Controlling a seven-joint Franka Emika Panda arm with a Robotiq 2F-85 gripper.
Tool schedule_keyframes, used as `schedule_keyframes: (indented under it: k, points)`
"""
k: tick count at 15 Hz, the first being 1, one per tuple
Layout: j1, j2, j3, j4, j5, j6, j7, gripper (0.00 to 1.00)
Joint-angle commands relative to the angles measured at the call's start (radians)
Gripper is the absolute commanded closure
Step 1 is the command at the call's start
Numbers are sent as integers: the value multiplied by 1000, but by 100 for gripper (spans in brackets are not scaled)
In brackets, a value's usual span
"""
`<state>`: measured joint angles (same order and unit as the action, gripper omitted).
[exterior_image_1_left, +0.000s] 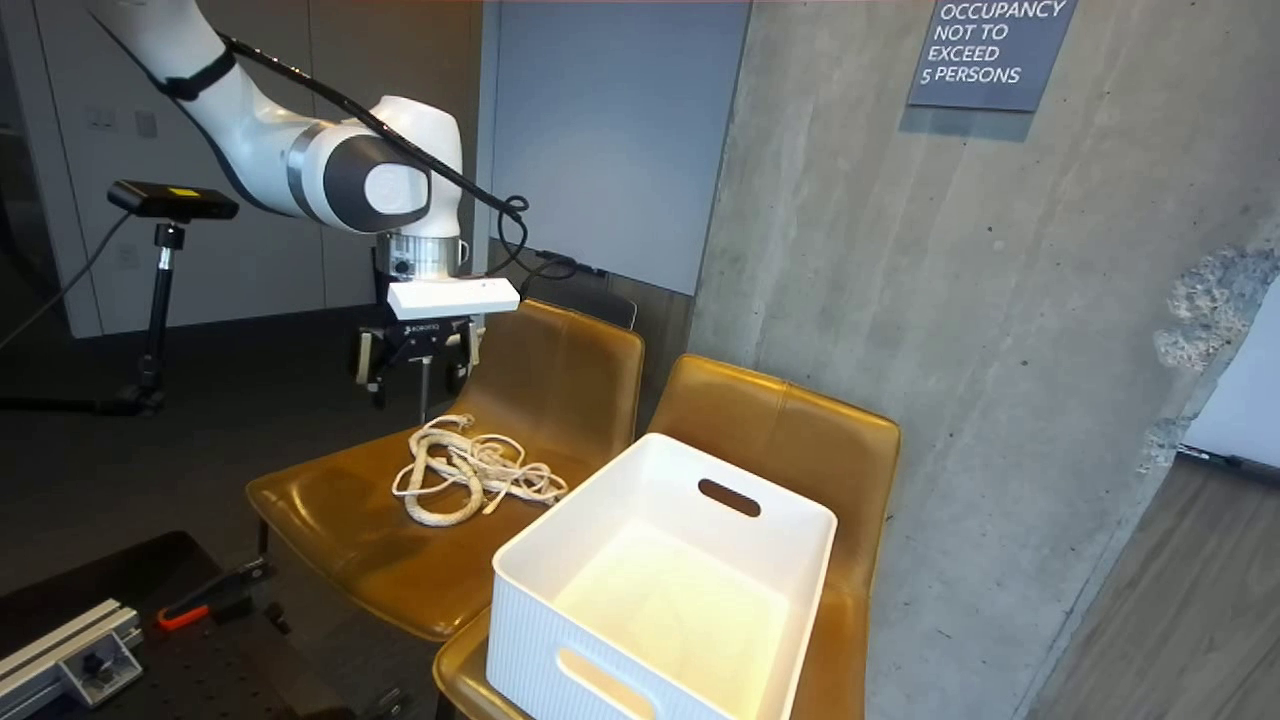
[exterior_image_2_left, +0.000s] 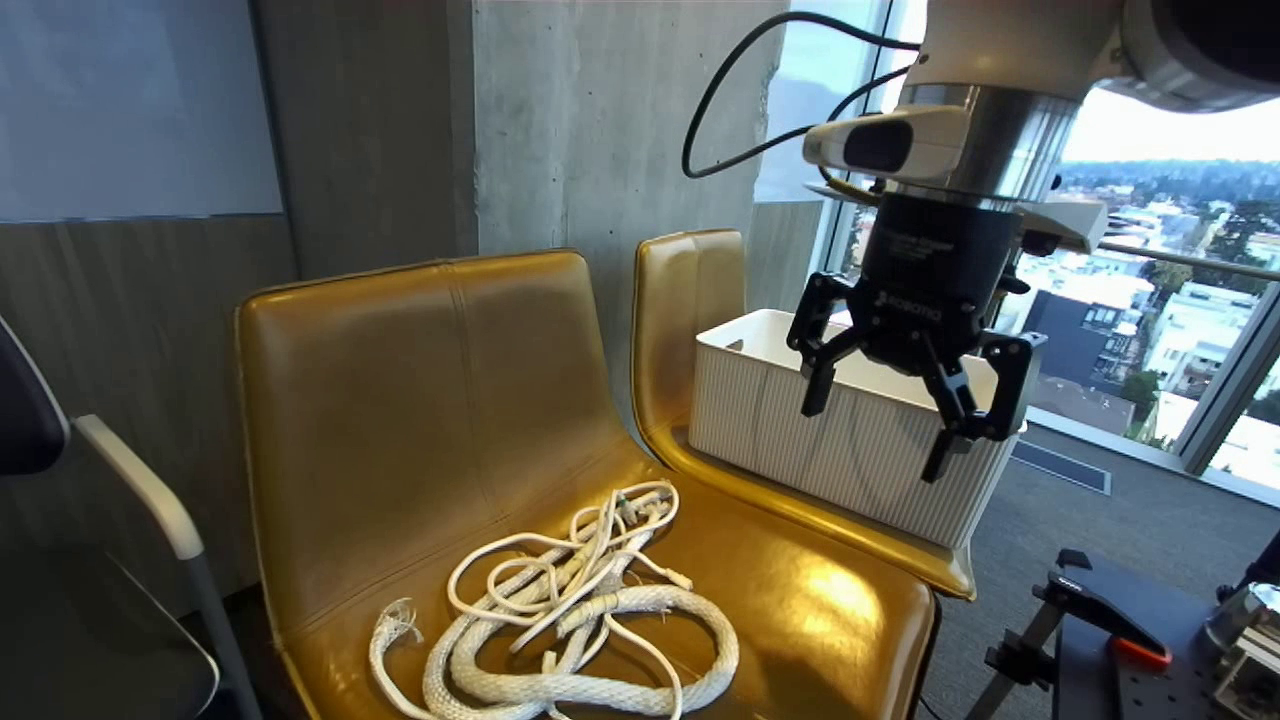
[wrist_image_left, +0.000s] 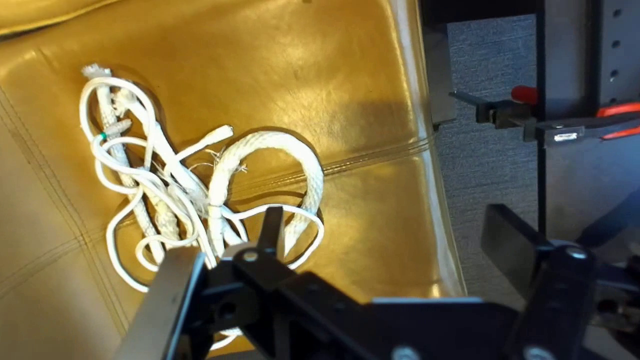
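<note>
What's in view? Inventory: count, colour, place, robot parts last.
tan chairs: two, golden tan, side by side near the concrete wall
rope heap: one, off-white, on one chair's seat
white bin: one, white, on the other chair
dark chair: at least one, black, near the rope's chair
dark table: one, black, beside the chairs
clamp: at least one, black and red, at the table's edge
metal profile: one, silver, on the table
stand camera: one, black, left in an exterior view
wall sign: one, blue-grey, on the wall
window: count unclear, grey frame, beyond the bin
arm: one, white, above the chairs
pincer: one, black, open, raised over the rope's chair
</note>
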<state>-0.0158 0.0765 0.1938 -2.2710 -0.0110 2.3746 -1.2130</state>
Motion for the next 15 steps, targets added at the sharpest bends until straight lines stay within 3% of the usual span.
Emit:
schedule_keyframes:
  k: [1, 6, 11, 15]
  points:
    - [46, 61, -20, -13, -23, 114, -87, 0]
    - [65, 259, -14, 110, -68, 185, -99, 0]
    - [77, 475, -4, 288, -118, 147, -87, 0]
    - [78, 586, -5, 351, -137, 136, -86, 0]
